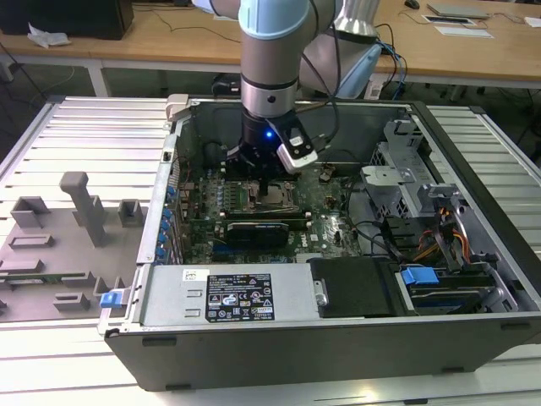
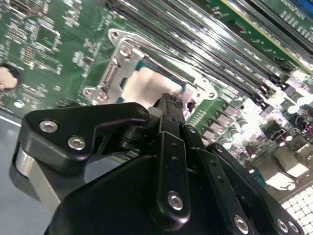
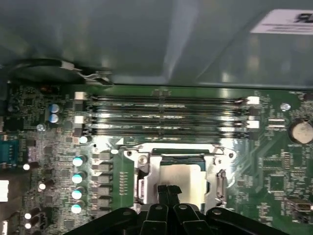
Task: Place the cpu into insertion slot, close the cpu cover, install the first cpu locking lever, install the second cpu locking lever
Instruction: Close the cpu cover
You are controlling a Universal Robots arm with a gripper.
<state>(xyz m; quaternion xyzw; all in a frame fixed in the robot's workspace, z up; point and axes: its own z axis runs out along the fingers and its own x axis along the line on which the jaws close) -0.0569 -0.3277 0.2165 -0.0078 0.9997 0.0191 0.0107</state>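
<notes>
Black gripper (image 3: 168, 190), fingers clenched w/ nothing between, tips over silvery-beige square cpu (image 3: 178, 176); thin silver metal cpu cover (image 3: 146, 171) frames the cpu, long black memory slots (image 3: 166, 115) just beside.

Black label (image 1: 241, 298) w/ white print & small marks, low centre of the exterior view, on the silver metal box (image 1: 169, 296) at the case front. Chars too small to read. Small white sticker (image 1: 195, 276) just off that label's upper-left corner, also unreadable. In the first wrist view, white label (image 3: 286, 22) on the grey case wall (image 3: 146, 39): dark letters cut by the frame edge, no word legible. Green board (image 3: 274, 166) has tiny white silk-screen print round the cpu cover (image 3: 147, 182). Same in the second wrist view; none legible.
</notes>
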